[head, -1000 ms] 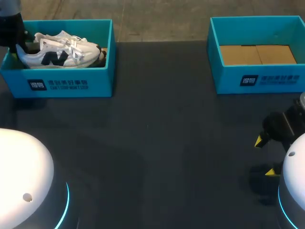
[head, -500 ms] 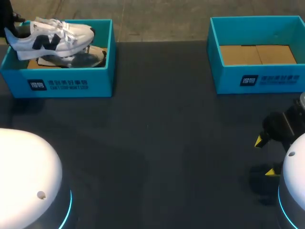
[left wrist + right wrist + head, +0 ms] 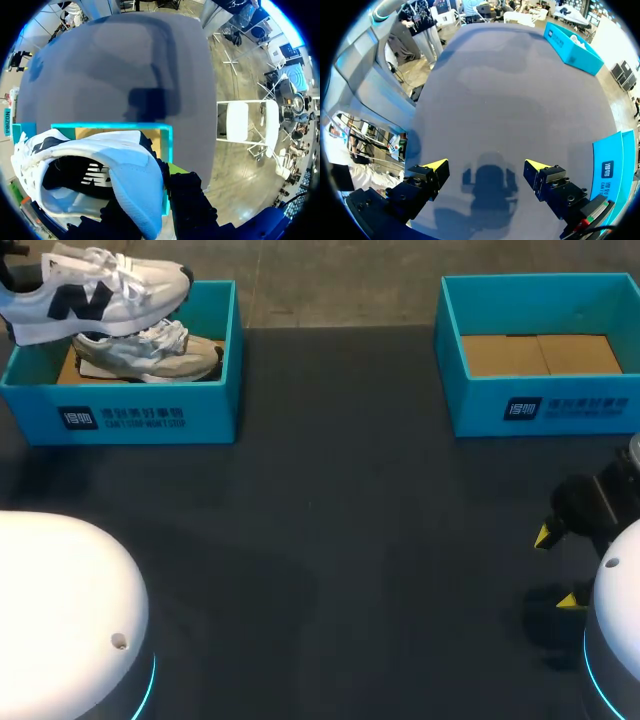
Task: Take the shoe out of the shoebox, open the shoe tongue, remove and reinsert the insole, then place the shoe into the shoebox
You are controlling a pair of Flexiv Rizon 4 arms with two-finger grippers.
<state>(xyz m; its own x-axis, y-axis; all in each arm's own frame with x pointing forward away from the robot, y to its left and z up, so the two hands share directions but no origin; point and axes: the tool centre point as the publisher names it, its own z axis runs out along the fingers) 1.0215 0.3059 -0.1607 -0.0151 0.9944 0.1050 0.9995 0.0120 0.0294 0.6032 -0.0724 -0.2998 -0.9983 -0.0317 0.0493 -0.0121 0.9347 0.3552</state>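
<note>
In the head view, a white lace-up sneaker with a dark side logo [image 3: 95, 295] hangs at the upper left of the frame, raised above the teal cardboard shoebox [image 3: 140, 415], in which a pale grey sneaker [image 3: 150, 352] lies. At the lower right, the right jaws stand open, holding nothing, over the dark desk [image 3: 330, 540]. In the left wrist view, the left jaws are clamped on the white sneaker's heel collar, with the box beneath. The right wrist view shows desk surface ahead of its spread jaws. Held by the heel alone, the sneaker could pivot or slip, and its toe might snag the box wall.
</note>
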